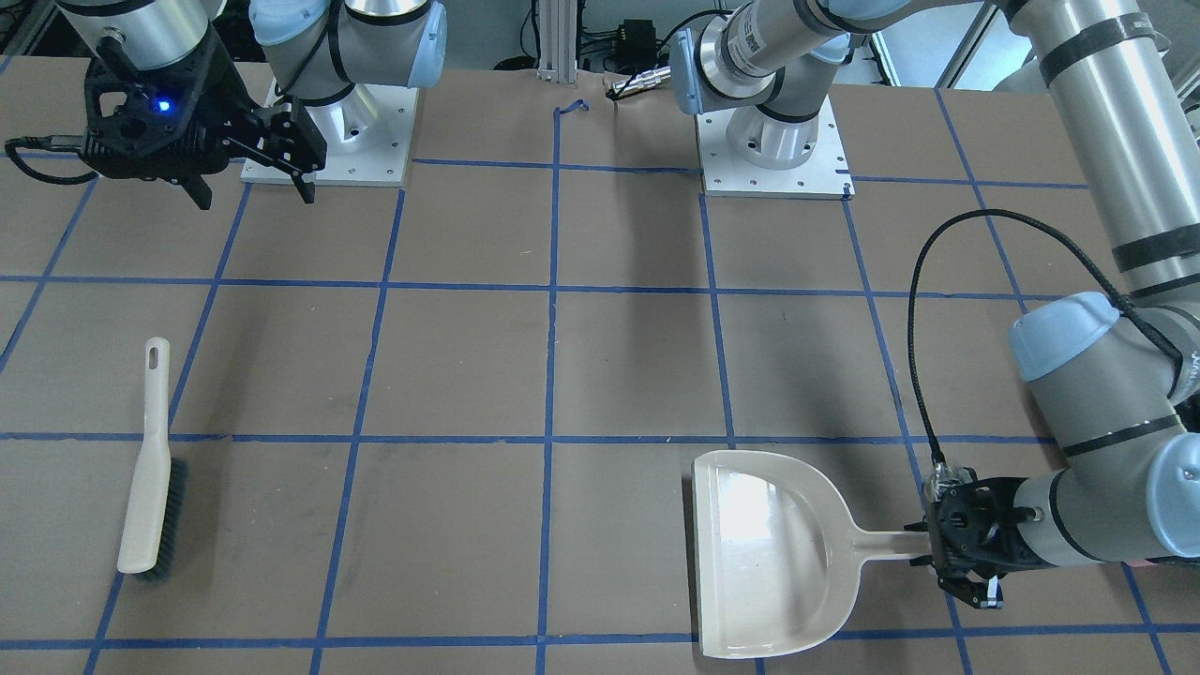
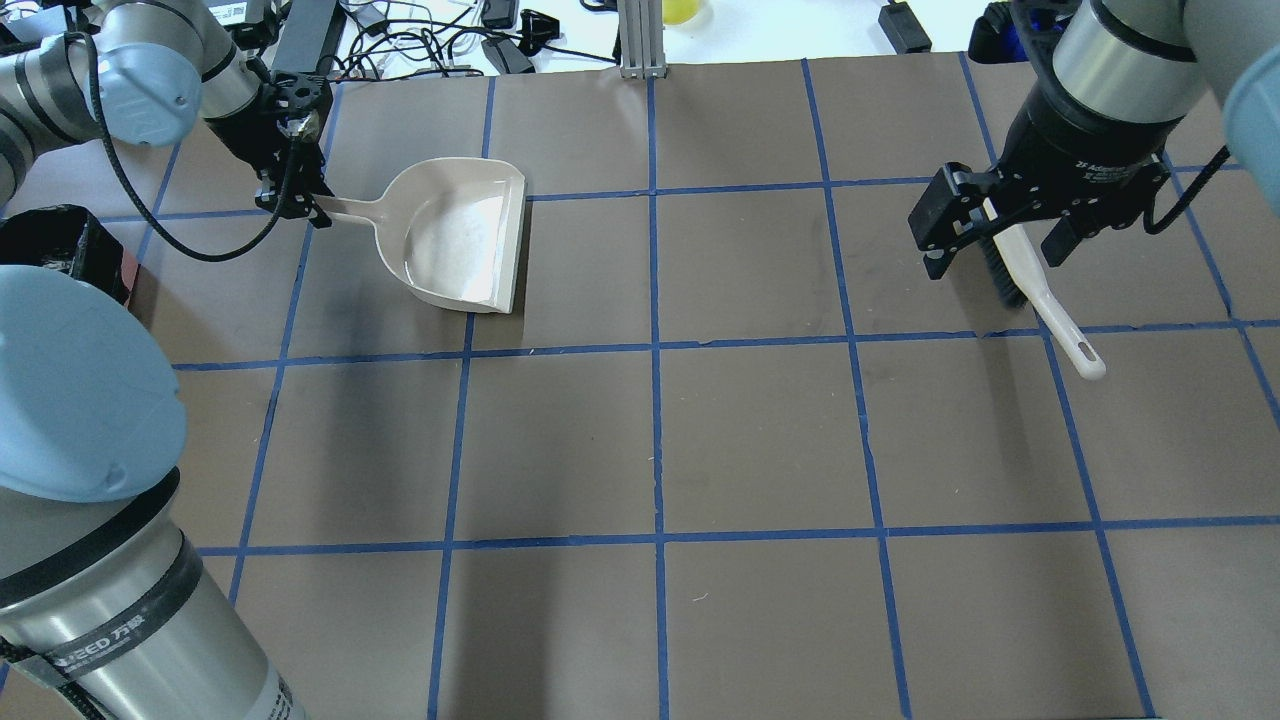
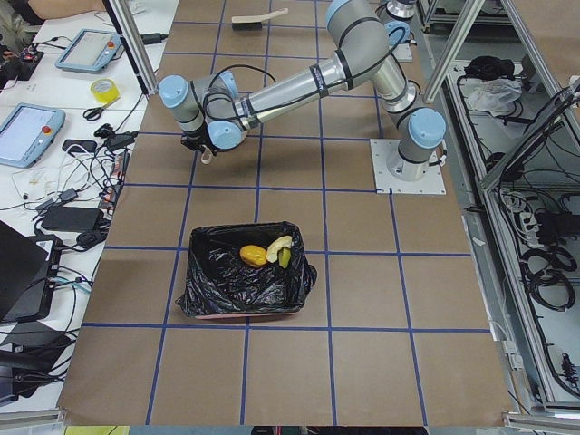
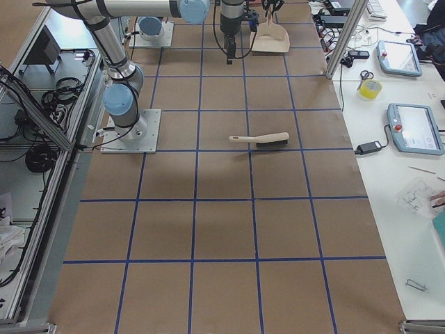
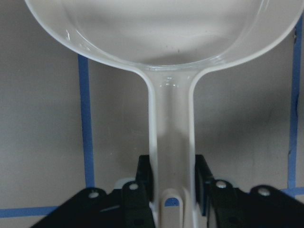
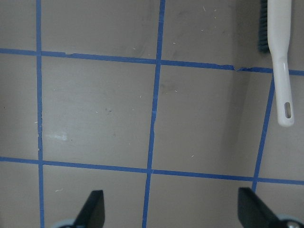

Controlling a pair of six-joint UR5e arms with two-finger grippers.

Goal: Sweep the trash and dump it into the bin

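Observation:
The bin (image 3: pixel 204 290), pink with a black bag liner, stands at the table's left end. The trash lies inside it: a golden-brown lump (image 3: pixel 253 256), a pale crescent (image 3: pixel 277 245) and a green-and-yellow sponge (image 3: pixel 285 259). A beige dustpan (image 2: pixel 460 240) is held empty just above the table. My left gripper (image 5: pixel 172 175) is shut on its handle (image 1: pixel 886 544). The brush (image 2: pixel 1045 300) lies loose on the table's right side. My right gripper (image 2: pixel 995 240) hovers above it, open and holding nothing, its fingers (image 6: pixel 95 209) far apart.
Blue tape lines grid the brown table (image 2: pixel 760 430). Both arm bases (image 1: pixel 773 155) stand bolted at the robot's edge. A side bench (image 4: pixel 410 104) with tablets, a tape roll and cables runs along the far edge. An aluminium post (image 2: pixel 635 40) stands mid-edge.

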